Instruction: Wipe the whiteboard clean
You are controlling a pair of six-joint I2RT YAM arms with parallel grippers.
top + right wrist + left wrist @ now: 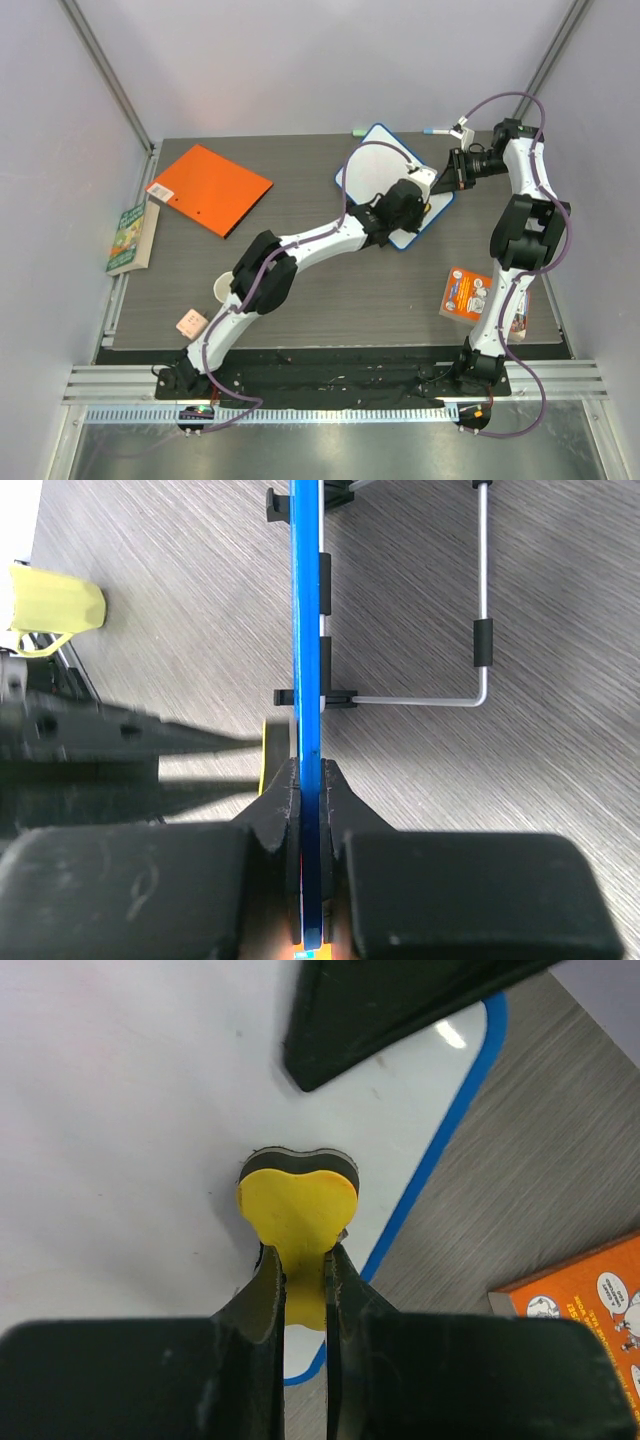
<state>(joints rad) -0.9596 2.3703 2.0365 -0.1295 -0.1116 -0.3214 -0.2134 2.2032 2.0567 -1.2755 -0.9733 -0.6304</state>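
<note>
Overhead, a dark wood-grain table [330, 290] sits between pale walls. The whiteboard [372, 160], white with a blue rim, sits turned like a diamond in the upper centre of the frame, its top corner close to the table's back edge.

The left gripper [418, 200] stretches from the lower left and sits over the board's lower right part. In the left wrist view its fingers [268, 1290] are drawn in narrow, pinching a yellow heart-shaped eraser [300, 1210]. The eraser's dark underside presses on the white face (the blue rim curves past just to the right).

The right gripper [450, 172] meets the board's right edge from the right of the frame. In the right wrist view its jaws are clamped tight on that blue edge, seen end-on, with a bent wire stand [482, 630] to the right of it.

An orange folder [210, 190] lies at upper left, well apart from the board, with bare tabletop between them. More bare tabletop shows below the board, in the centre of the frame. A green book [130, 238] overhangs the table's left edge. An orange booklet [468, 292] lies at lower right, just beside the right arm.
</note>
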